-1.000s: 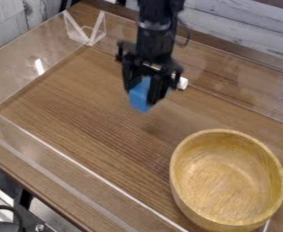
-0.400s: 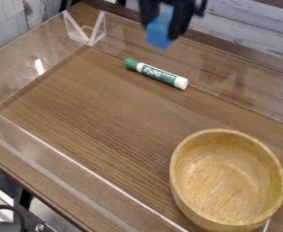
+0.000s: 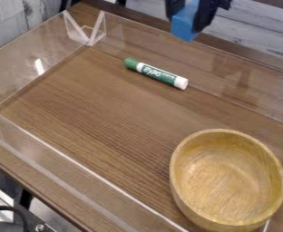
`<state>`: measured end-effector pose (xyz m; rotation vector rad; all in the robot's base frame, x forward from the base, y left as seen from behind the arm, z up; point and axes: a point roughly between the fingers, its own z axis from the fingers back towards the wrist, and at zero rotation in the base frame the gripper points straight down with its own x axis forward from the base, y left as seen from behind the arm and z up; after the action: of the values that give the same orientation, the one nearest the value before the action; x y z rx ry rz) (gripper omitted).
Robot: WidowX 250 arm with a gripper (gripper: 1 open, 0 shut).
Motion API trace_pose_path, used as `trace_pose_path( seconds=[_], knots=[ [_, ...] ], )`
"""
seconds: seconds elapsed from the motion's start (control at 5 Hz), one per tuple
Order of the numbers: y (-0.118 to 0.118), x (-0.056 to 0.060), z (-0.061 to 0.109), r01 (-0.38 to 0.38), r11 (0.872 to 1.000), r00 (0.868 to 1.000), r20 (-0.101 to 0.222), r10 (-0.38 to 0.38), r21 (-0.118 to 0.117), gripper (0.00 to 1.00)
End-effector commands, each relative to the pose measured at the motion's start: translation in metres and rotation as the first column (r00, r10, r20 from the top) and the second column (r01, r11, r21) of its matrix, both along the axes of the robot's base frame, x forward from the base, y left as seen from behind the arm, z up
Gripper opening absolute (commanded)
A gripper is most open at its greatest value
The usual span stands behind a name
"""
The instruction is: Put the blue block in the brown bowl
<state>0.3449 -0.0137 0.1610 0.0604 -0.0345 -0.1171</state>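
One gripper [image 3: 188, 9] hangs at the far edge — clamped on the blue block [image 3: 184, 24]. The brown bowl [image 3: 228, 178] sits near right, well apart — a marker pen [image 3: 155, 72] lies between.

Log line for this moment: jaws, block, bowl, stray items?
gripper: jaws shut on blue block, raised at top edge | brown bowl: empty, near right | marker pen: lying on table

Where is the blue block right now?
The blue block is up in the air at the top edge of the camera view, right of centre, held in the gripper. It hangs above the marker pen, far from the brown bowl.
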Motion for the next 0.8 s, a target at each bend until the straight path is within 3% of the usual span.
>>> trace_pose_path(
  seconds=[0.0, 0.4, 0.6],
  knots=[
    [-0.007, 0.016, 0.015, 0.020, 1.000, 0.996, 0.088, -0.019, -0.002, 0.00],
    [-0.012, 0.027, -0.003, 0.018, 1.000, 0.994, 0.108, -0.019, 0.004, 0.00],
    [-0.013, 0.026, -0.010, 0.027, 1.000, 0.993, 0.117, -0.027, 0.006, 0.00]
  ],
)
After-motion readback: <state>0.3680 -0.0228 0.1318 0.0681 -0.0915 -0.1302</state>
